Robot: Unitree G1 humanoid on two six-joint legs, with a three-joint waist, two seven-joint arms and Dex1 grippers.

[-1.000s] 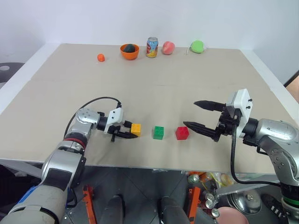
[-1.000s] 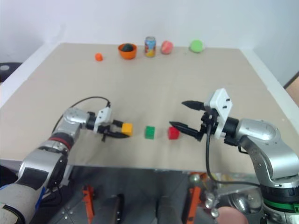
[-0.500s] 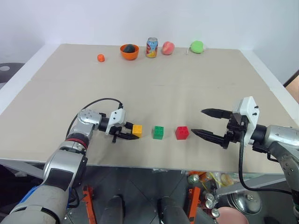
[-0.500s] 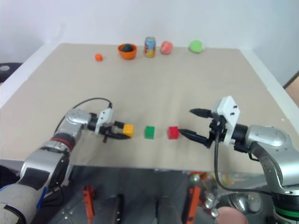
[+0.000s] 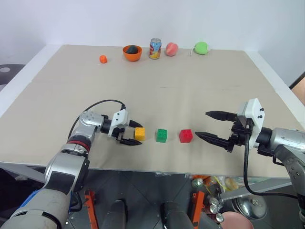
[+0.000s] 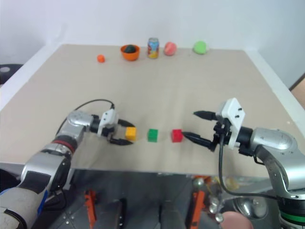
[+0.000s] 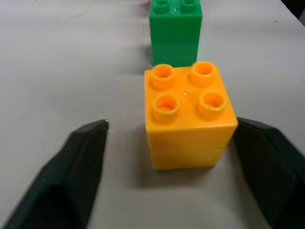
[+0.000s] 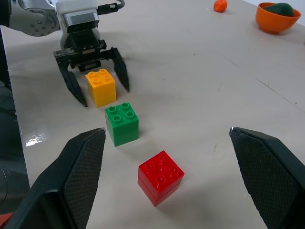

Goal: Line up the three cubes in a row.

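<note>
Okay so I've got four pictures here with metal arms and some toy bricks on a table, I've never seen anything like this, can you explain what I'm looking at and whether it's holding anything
This is a humanoid robot with two arms, each ending in a gripper of two black fingers. Two pictures come from a camera on its head, looking down over the table. The other two come from cameras on its wrists, looking along the fingers.

Near the front edge stand three studded toy cubes in a row: the yellow cube, the green cube and the red cube. At the far edge are a small orange ball, an orange bowl, a can and two fruit-like things.

Nothing is held. The left gripper is open with a finger on each side of the yellow cube, gaps showing. The right gripper is open, beside the red cube.
</note>
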